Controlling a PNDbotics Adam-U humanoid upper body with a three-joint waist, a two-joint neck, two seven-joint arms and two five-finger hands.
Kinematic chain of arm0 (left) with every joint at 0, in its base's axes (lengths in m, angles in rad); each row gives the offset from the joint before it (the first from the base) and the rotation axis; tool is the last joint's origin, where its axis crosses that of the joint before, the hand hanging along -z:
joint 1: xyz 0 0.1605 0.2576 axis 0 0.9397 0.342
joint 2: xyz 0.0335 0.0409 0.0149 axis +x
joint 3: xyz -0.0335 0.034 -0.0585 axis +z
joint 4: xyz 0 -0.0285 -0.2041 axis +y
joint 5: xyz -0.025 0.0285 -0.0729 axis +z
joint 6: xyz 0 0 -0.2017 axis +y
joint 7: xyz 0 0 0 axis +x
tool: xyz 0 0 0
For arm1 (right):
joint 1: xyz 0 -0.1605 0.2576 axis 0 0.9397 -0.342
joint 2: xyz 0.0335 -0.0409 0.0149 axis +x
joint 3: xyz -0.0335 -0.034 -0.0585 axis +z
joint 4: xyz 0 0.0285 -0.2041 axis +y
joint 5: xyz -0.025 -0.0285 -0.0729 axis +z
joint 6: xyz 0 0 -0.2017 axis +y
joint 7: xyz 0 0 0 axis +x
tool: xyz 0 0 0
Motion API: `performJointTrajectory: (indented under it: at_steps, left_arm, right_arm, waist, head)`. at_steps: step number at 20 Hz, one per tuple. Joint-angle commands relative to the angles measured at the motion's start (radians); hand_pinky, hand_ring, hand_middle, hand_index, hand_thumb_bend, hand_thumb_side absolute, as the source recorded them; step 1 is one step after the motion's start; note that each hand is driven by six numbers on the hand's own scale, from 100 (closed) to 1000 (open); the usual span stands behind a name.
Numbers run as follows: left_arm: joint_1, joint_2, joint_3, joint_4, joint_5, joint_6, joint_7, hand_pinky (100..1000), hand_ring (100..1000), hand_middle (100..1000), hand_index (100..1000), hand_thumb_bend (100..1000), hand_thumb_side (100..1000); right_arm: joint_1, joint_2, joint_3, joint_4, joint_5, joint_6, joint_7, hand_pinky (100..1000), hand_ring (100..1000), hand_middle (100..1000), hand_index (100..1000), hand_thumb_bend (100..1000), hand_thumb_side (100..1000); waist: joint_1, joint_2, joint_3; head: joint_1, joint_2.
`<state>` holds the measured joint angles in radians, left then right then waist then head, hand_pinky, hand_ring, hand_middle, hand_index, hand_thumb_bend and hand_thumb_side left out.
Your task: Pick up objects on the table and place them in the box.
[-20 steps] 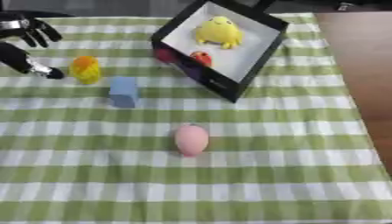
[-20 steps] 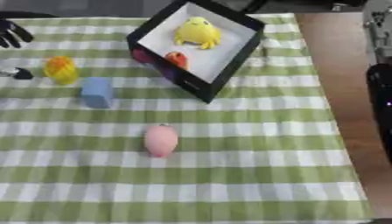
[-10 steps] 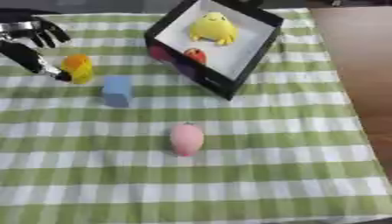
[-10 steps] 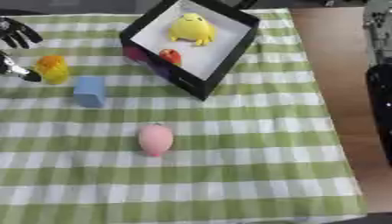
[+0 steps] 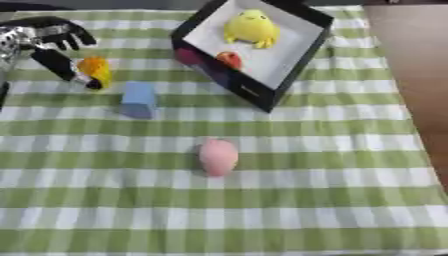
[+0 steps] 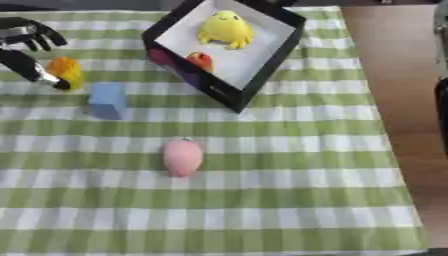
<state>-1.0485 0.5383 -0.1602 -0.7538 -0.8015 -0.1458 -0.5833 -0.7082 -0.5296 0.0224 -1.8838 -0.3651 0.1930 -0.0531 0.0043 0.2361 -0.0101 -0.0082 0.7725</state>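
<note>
Already in box (image 5: 297, 50) at 12 o'clock: yellow toy (image 5: 251, 27), small red piece (image 5: 230, 59). Outstanding: orange-yellow toy (image 5: 96, 71) at 10 o'clock, left hand (image 5: 48, 40) open beside it; blue block (image 5: 139, 98); pink egg (image 5: 218, 156), centre.

Left robot hand (image 5: 54, 44) moved in from the far-left edge toward the yellow-orange toy (image 5: 94, 71) over the last second. One second ago: thumb tip short of the toy, clear gap of cloth between them. Half a second ago: gap closed. Now: dark thumb lying against the toy's left side, tip at its lower left; remaining fingers spread above and behind, apart from it. Toy not shifted relative to the blue block (image 5: 139, 98) beside it. Whole scene displaced slightly in frame between pictures, consistent with head movement rather than movement of items on the tabletop.
</note>
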Motion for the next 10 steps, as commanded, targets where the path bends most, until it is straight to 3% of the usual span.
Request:
performJointTrajectory:
  at_steps: [1, 5, 10]
  left_arm:
    - [-0.027, 0.006, 0.018, 0.013, -0.053, 0.008, 0.028, 780, 782, 781, 841, 680, 275]
    - [-0.026, -0.007, 0.037, 0.040, -0.102, 0.024, 0.059, 769, 770, 765, 830, 544, 227]
    - [-0.025, -0.015, 0.038, 0.047, -0.092, 0.027, 0.059, 740, 729, 722, 770, 345, 155]
  right_arm:
    - [-0.021, -0.011, -0.003, -0.007, 0.006, -0.001, 0.006, 970, 810, 845, 844, 225, 308]
    - [-0.019, -0.012, -0.003, -0.004, 0.008, 0.000, 0.007, 970, 810, 845, 844, 225, 310]
    - [-0.017, -0.013, -0.003, -0.001, 0.010, 0.001, 0.008, 971, 810, 845, 845, 223, 311]
  waist:
    - [-0.009, 0.002, -0.004]
    - [-0.010, 0.006, -0.010]
    - [-0.010, 0.007, -0.012]
  head:
    - [0.009, -0.002]
    - [0.018, -0.002]
    - [0.020, -0.002]
